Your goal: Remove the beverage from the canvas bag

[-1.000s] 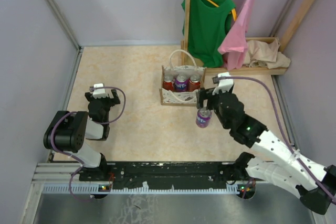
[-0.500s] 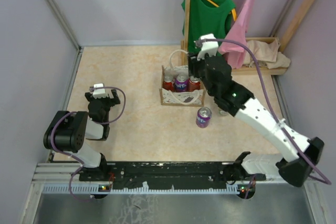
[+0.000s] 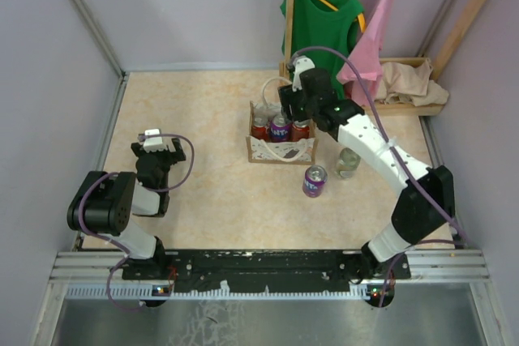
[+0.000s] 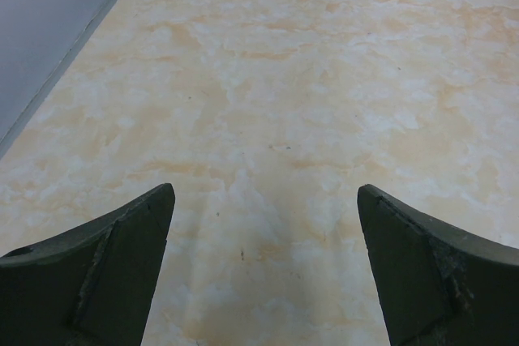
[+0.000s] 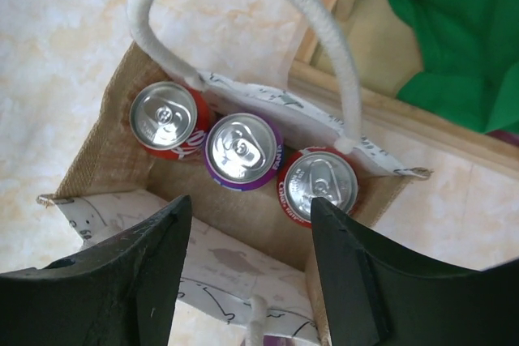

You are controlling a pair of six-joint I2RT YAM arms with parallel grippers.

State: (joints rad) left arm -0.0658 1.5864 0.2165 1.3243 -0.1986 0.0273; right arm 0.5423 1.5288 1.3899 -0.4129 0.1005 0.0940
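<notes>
The canvas bag is standing upright on the table, toward the far edge and right of the middle, with its mouth open to the ceiling. Three beverages are standing in a row against its far wall: a left red can, a middle purple can and a right red can, each touching its neighbour. One white loop handle is arching over the far side, leaving the can tops reachable from above.

The right gripper is hovering over the bag's mouth and pointing downward, its jaws spread apart and grasping nothing. It looks to be lining up on a can for a lift straight out.

A loose purple can is standing on the table just outside the bag, on the side toward the near edge, likely one beverage already out.

The left gripper is resting low near the table's left edge, jaws released and empty, well apart from the bag.
</notes>
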